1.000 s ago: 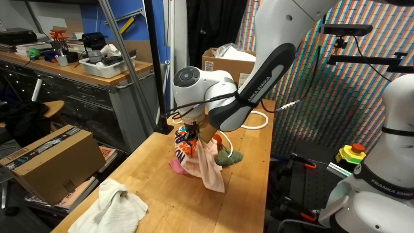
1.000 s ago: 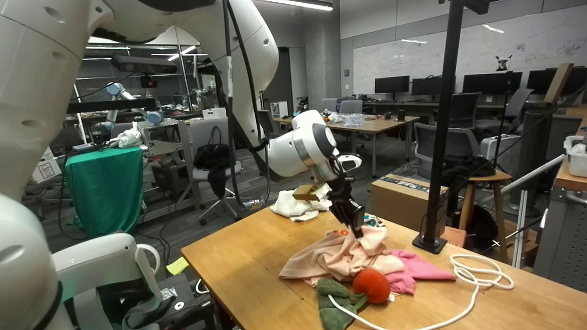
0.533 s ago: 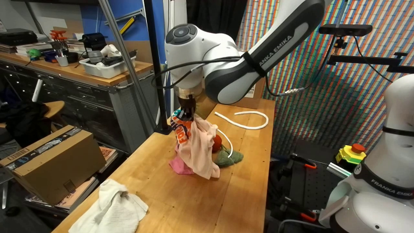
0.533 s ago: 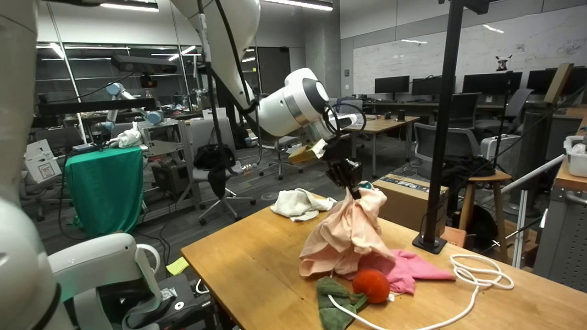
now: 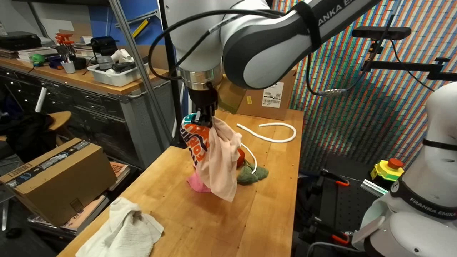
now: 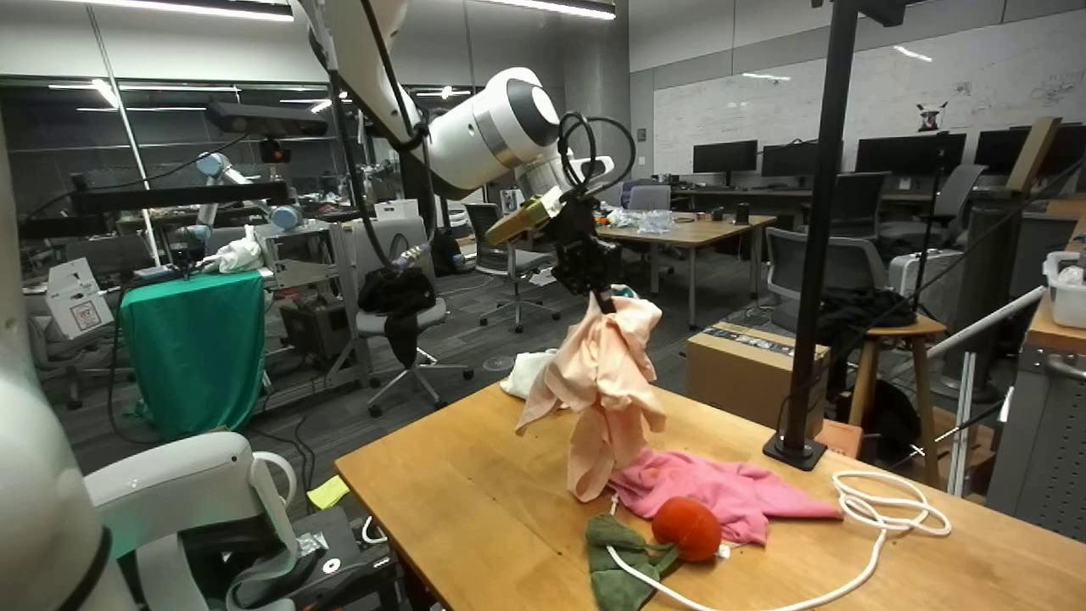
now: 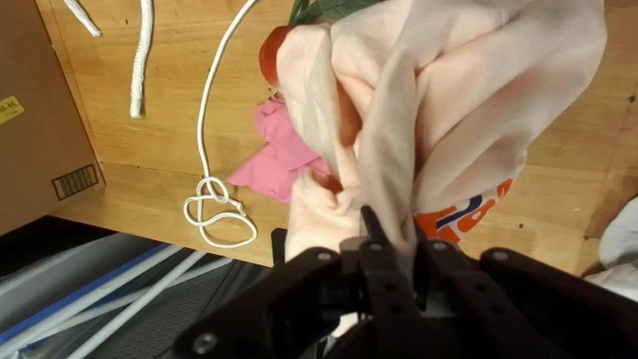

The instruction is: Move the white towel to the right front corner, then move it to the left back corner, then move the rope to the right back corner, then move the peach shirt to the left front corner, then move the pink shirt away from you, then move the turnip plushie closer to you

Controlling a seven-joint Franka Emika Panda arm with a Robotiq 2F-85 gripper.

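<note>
In an exterior view the gripper (image 5: 205, 123) has climbed, raising the peach shirt (image 5: 221, 160) higher over the table (image 5: 271, 214). In an exterior view it hangs well in from the visible corners, with more of the pink shirt (image 6: 721, 488) now bared. In the wrist view the fingers (image 7: 373, 224) pinch its cloth, so the carry to the left front corner likely lies ahead.

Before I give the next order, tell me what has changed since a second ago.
The gripper has risen, drifting left in both exterior views, its grip on the peach shirt kept. The shirt, a low heap before, now hangs from it, baring more of the pink shirt in an exterior view. Nothing new was grasped or let go. The white towel, rope and turnip plushie stayed put.
</note>
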